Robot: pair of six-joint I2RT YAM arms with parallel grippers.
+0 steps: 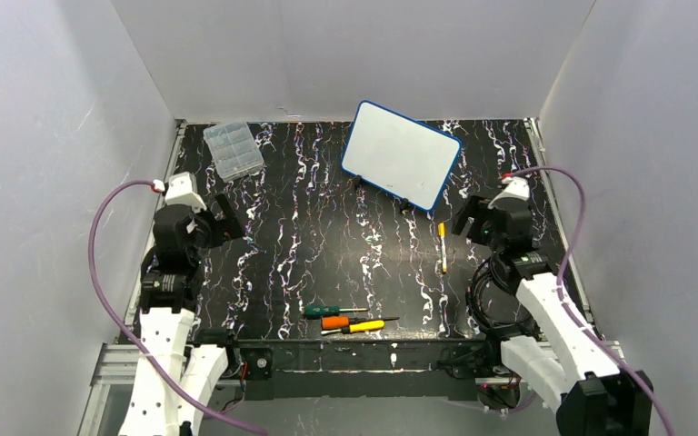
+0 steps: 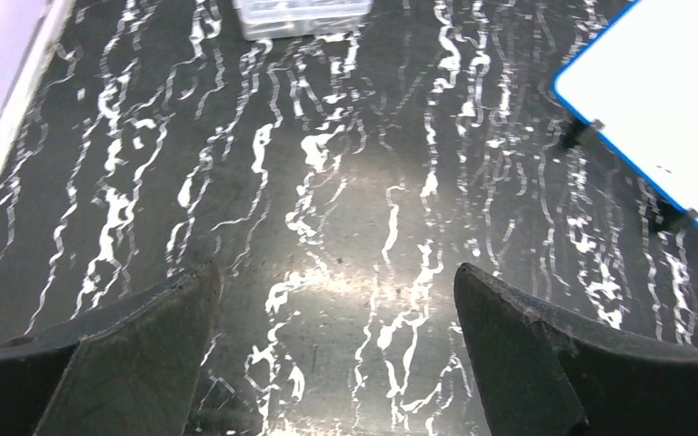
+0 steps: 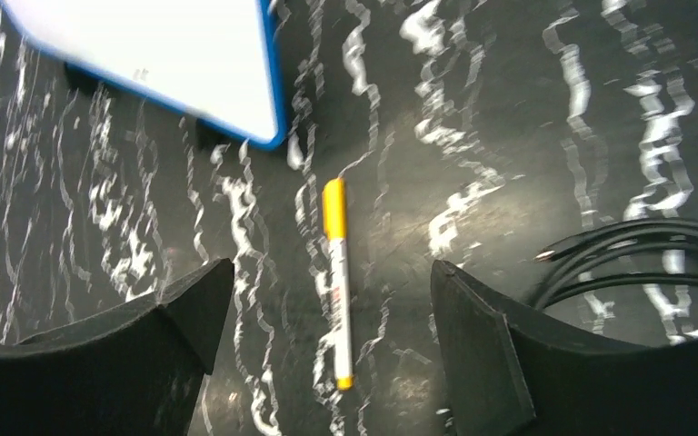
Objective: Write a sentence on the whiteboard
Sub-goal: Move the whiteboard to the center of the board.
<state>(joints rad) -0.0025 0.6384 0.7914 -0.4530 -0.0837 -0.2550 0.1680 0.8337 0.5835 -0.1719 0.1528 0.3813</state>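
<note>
Blank blue-framed whiteboard [image 1: 401,154] stands propped, skewed, far centre-right.

Both arms are folded, the left hand [image 2: 336,283] and right hand [image 3: 332,272] tilted downward with fingers spread wide.

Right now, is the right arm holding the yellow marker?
No, the yellow marker lies flat on the table while the right jaws stand open and empty above it.

- Clear compartment box [image 1: 234,150] sitting far left on black marbled table [image 1: 309,227].
- 3 screwdrivers lying side by side, near edge, centre: green [image 1: 327,311], orange [image 1: 345,321], yellow [image 1: 363,327].
- Yellow-capped pen [image 3: 337,282] lying right of centre, running near-far.
- Black cable [image 3: 636,263] looping near right.
</note>
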